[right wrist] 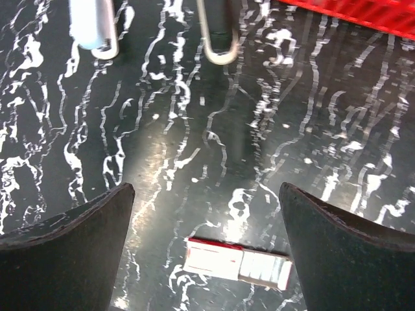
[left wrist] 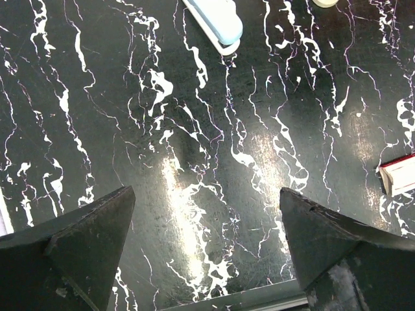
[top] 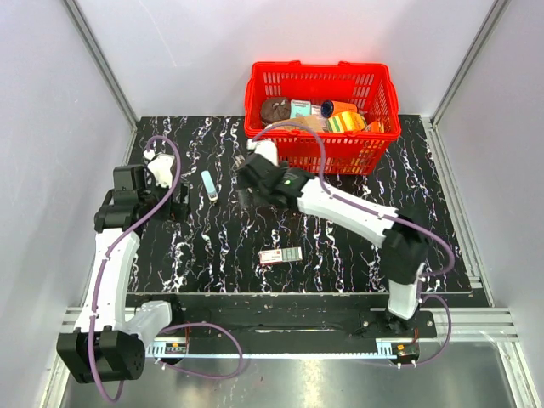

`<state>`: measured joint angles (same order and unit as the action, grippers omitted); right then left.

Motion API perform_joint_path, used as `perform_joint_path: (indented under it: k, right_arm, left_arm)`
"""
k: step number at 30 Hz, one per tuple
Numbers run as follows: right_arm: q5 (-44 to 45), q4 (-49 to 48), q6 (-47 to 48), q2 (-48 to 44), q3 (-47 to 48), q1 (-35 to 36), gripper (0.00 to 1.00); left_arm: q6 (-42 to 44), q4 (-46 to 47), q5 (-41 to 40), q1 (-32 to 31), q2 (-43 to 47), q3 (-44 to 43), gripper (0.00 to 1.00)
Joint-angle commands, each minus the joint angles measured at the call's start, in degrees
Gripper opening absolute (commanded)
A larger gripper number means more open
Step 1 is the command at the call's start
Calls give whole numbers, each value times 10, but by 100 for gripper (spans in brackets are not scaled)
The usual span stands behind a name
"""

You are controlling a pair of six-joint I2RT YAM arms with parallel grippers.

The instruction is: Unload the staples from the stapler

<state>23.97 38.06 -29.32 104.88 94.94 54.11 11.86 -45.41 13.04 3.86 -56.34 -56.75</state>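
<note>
The stapler (top: pixel 209 185) is a small pale-blue bar lying flat on the black marbled table, left of centre. My left gripper (top: pixel 180 206) hovers just to its left, and my right gripper (top: pixel 245 194) just to its right. Neither touches it. In the left wrist view the stapler's end (left wrist: pixel 217 19) shows at the top edge, well beyond my open left gripper (left wrist: pixel 206 194). In the right wrist view the stapler (right wrist: pixel 91 26) sits at the top left, far from my open right gripper (right wrist: pixel 206 191). Bare table lies between my left fingers.
A red basket (top: pixel 255 102) with several items stands at the back of the table. A flat red-and-white box (top: pixel 280 256) lies near the front centre, also visible as the box (right wrist: pixel 237 262) between my right fingers' lines. A thin U-shaped metal loop (right wrist: pixel 217 48) shows beside the stapler.
</note>
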Motion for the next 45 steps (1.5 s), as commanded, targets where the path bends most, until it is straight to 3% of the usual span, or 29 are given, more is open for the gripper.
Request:
perform_joint_path:
  k: [1, 4, 11, 16, 28, 45]
  right_arm:
    - [16, 34, 5, 60, 82, 21, 99]
    - [-3, 9, -1, 85, 102, 22, 100]
    - [-25, -5, 6, 185, 201, 21, 99]
    - [-45, -11, 11, 264, 283, 22, 97]
    - [-67, -47, 58, 409, 457, 26, 92]
    - [-70, -189, 145, 489, 485, 26, 84]
  left_arm:
    - [-28, 23, -34, 5, -17, -24, 99]
    - [-38, 27, -41, 19, -34, -35, 99]
    - [-25, -33, 123, 157, -61, -65, 99]
    - [20, -51, 124, 207, -69, -47, 99]
    - [55, -71, 144, 230, -76, -25, 99]
    - [67, -60, 155, 230, -93, -13, 99]
